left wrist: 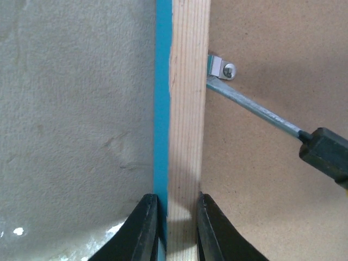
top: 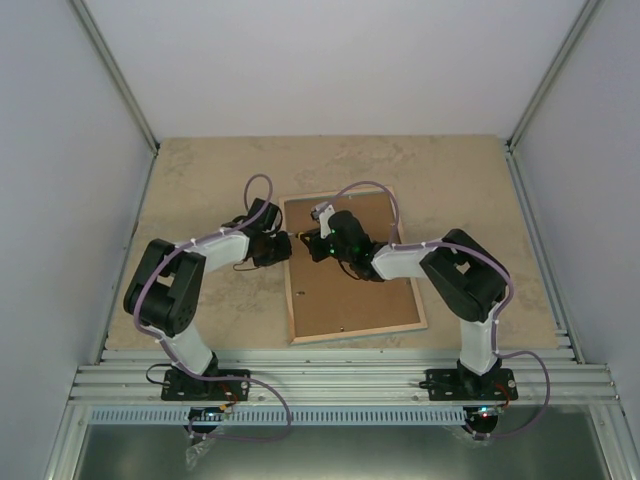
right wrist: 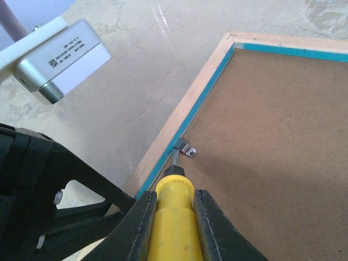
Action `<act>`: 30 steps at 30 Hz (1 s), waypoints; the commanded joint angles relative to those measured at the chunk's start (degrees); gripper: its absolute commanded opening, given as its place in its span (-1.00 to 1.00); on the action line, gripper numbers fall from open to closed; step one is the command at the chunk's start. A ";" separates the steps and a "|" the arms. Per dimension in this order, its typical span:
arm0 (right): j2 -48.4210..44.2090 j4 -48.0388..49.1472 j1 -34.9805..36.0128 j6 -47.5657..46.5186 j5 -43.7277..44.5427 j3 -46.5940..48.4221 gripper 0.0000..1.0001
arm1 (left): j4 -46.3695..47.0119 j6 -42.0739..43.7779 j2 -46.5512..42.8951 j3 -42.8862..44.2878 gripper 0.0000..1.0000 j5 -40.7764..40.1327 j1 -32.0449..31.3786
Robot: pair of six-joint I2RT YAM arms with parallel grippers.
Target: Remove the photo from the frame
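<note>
We see the frame [top: 289, 275] lying face down on the table [top: 200, 190] between the two arms, its light wood back rim framing the brown backing board [top: 350, 290]; the photo is hidden from us. Our left fingers [left wrist: 142, 231] pinch the frame's left rail from both sides, near a small metal clip [left wrist: 220, 68] at the board's edge. Our right fingers [right wrist: 138, 228] are clamped on the yellow handle of a screwdriver [left wrist: 255, 107], whose tip meets that clip.
</note>
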 commanded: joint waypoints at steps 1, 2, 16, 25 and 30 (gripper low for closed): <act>-2.39 3.25 -1.19 1.16 4.32 0.42 -0.99 | -5.26 -2.23 0.31 -2.62 -1.00 10.25 -2.61; -2.74 2.69 -1.46 0.67 3.79 0.08 -0.99 | -5.66 -1.92 0.37 -2.46 -1.00 9.72 -2.65; -11.66 -5.08 -3.28 -9.82 -3.38 -1.91 -0.99 | -9.26 2.98 0.16 0.23 -1.00 4.32 -2.66; -6.76 -11.52 -3.80 -11.59 -4.82 3.04 -0.99 | -9.08 3.25 0.72 1.24 -1.00 4.15 -2.64; -5.67 -13.77 -3.83 -10.73 -5.15 3.36 -0.99 | -8.84 3.44 1.22 1.55 -1.00 4.16 -2.66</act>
